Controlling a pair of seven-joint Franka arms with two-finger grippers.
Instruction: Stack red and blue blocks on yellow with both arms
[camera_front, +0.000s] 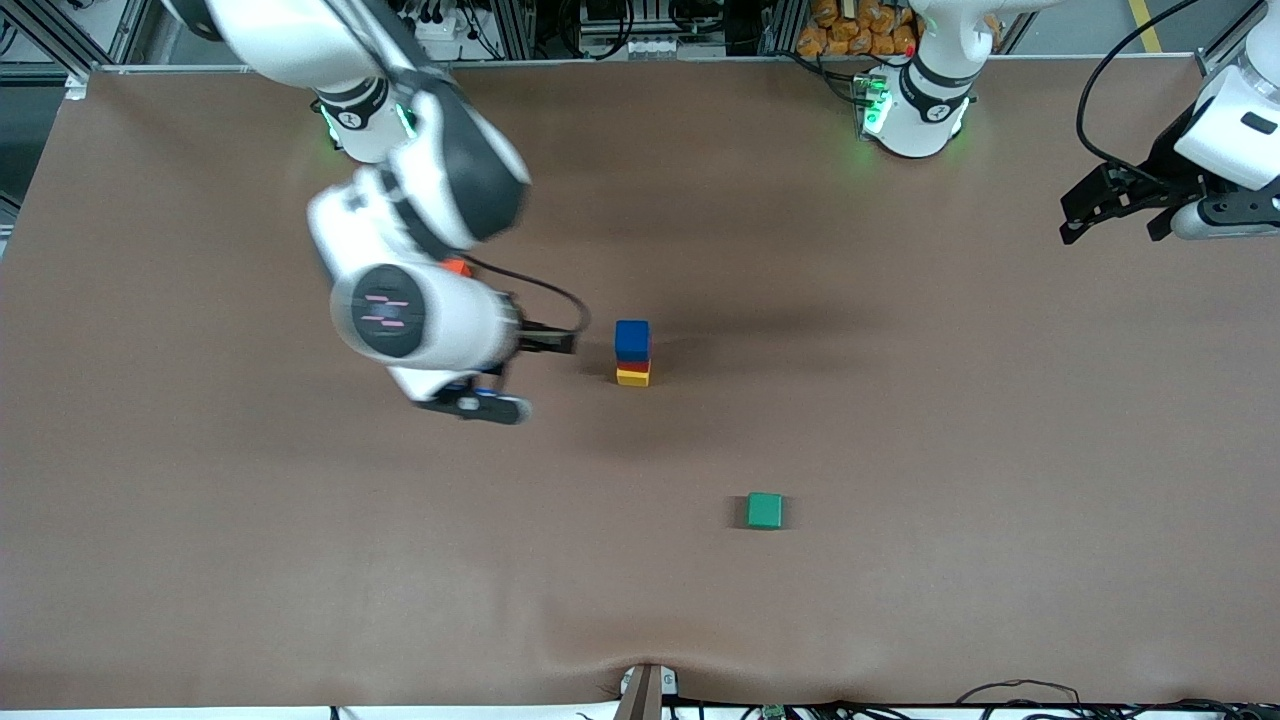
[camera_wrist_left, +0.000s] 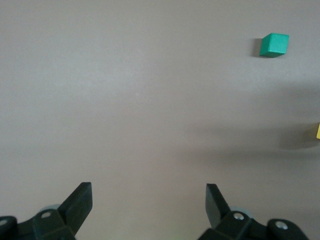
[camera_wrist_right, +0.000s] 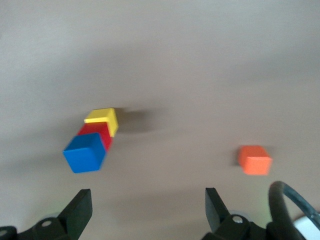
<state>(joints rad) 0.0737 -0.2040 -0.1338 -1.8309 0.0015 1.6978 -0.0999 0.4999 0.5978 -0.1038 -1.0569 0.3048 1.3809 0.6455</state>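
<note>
The blue block (camera_front: 632, 338) sits on the red block (camera_front: 633, 366), which sits on the yellow cube (camera_front: 632, 378), as one stack mid-table. In the right wrist view blue (camera_wrist_right: 85, 152), red (camera_wrist_right: 96, 130) and yellow (camera_wrist_right: 102, 117) lean together. My right gripper (camera_front: 480, 403) hangs above the table beside the stack, toward the right arm's end; it is open and empty (camera_wrist_right: 148, 200). My left gripper (camera_front: 1112, 225) waits raised at the left arm's end, open and empty (camera_wrist_left: 148, 197). A sliver of the yellow cube (camera_wrist_left: 318, 131) shows in the left wrist view.
A green cube (camera_front: 764, 510) lies nearer the front camera than the stack, and shows in the left wrist view (camera_wrist_left: 274, 45). An orange-red cube (camera_front: 457, 266) is mostly hidden under the right arm and lies plain in the right wrist view (camera_wrist_right: 255, 160).
</note>
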